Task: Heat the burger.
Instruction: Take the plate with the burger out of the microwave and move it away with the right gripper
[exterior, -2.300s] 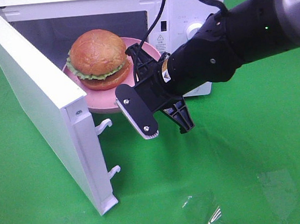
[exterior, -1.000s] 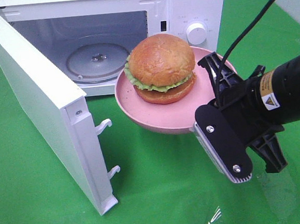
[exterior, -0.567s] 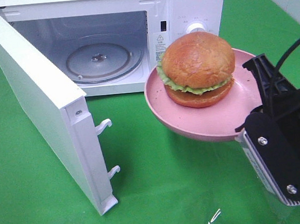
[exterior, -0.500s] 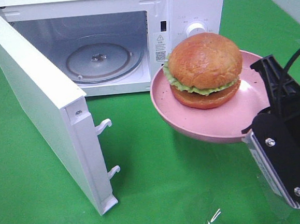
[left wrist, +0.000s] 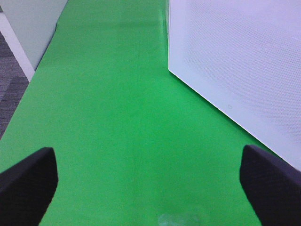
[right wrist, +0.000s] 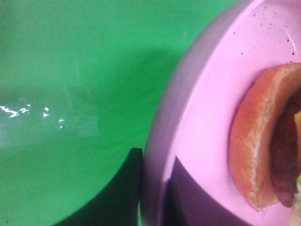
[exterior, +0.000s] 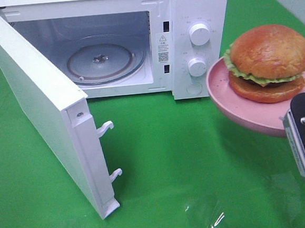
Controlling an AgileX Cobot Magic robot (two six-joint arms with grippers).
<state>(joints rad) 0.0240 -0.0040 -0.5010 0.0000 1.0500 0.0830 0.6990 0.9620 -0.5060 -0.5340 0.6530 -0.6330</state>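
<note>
- Green cloth (exterior: pixel 198 158) covers the whole work surface.
- Right gripper (right wrist: pixel 153 197) has its black fingers (right wrist: pixel 124 188) clamped narrowly on the rim of the round pink speckled plate (exterior: pixel 236 105).
- On that raised plate sits the small round burger with glossy brown bun and lettuce edge (exterior: pixel 269 61), right of the white microwave oven (exterior: pixel 187 16).
- Its white door (exterior: pixel 41 107) stands open.
- Left gripper (left wrist: pixel 150 176) is spread wide over bare cloth, holding nothing.

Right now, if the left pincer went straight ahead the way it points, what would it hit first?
Probably nothing close: ahead of the open left pincer lies bare green cloth. The white microwave door stands off to one side of that line, though depth is hard to judge.
</note>
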